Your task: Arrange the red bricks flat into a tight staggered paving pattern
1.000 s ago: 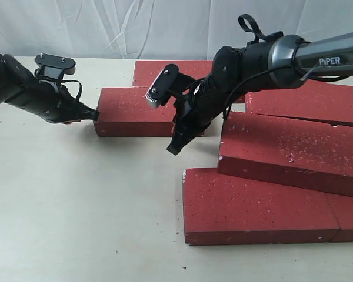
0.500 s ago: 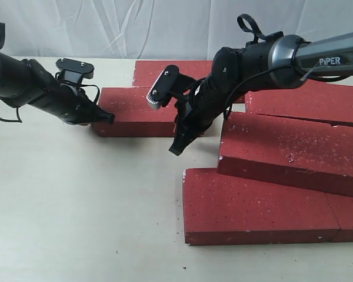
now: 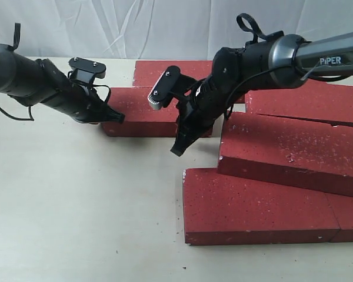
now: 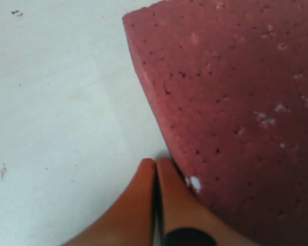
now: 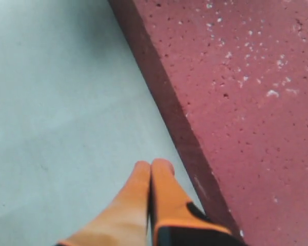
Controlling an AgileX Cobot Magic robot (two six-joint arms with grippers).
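Brick (image 3: pixel 146 108) at upper centre, long axis horizontal, left end touching left gripper (image 3: pixel 116 118), tips pressed together; right gripper (image 3: pixel 177 148), likewise closed, below right end.

left pincer (image 4: pixel 155 165) closed, right pincer (image 5: pixel 151 167) closed, both angled downward

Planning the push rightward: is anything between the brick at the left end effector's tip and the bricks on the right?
Yes. The right end effector, shut, hangs in the gap between that brick and the tilted brick. Nothing visible stands between the left end effector and its brick.
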